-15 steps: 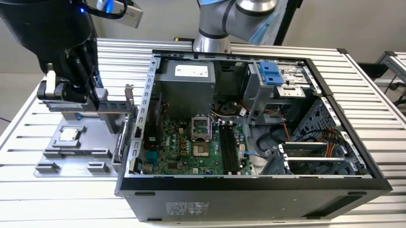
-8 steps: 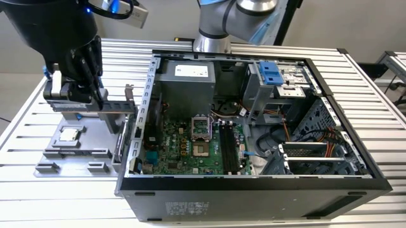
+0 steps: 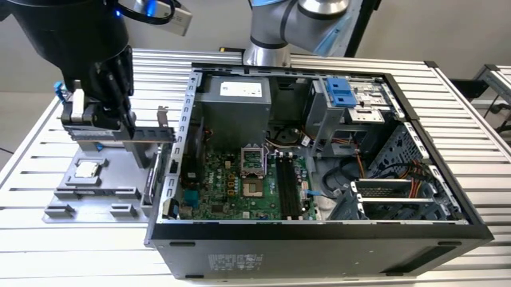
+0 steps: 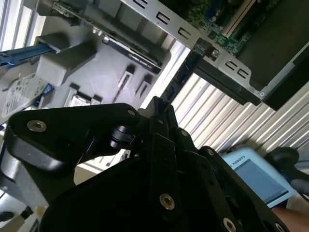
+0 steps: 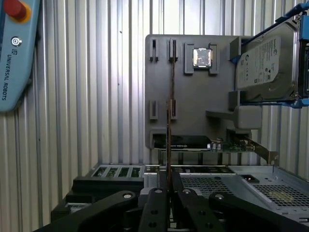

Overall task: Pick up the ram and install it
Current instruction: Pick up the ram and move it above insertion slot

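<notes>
Pick-up judged done, install not begun: fingers (image 5: 154, 205) clenched on the middle of the ram (image 3: 152, 134), stick jutting level from the gripper (image 3: 128, 133) above the grey parts tray (image 3: 104, 194) on the table (image 3: 48, 239), outside the open computer case (image 3: 319, 230) and well apart from the black memory slots (image 3: 288, 182). Exterior view good for the gap left to cover, tray to slots. First wrist view sighting the ram edge-on as a thin line over the tray, with processor chip (image 5: 202, 57) and hard drive (image 5: 263, 63) beyond; second wrist view putting one end near the case's side rail (image 4: 217, 60).
</notes>
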You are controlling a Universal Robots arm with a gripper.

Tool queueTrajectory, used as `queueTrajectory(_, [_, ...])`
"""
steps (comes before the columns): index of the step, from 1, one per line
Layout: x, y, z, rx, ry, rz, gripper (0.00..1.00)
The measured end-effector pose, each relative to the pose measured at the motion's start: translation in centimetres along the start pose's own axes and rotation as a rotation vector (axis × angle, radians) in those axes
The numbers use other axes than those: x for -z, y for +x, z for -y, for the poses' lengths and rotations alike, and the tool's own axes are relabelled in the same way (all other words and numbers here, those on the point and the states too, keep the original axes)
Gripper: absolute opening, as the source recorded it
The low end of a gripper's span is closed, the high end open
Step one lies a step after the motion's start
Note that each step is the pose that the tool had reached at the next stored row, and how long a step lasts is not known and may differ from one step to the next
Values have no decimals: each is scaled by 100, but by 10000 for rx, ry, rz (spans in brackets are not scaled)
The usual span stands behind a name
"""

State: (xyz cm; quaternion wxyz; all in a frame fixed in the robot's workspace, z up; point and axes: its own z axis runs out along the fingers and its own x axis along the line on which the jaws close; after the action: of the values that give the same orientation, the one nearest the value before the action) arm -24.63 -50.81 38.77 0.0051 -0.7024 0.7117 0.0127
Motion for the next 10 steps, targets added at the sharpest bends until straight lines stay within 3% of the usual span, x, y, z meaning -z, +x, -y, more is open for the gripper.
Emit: queueTrajectory(10, [-1, -12, 43, 0, 0, -3, 0])
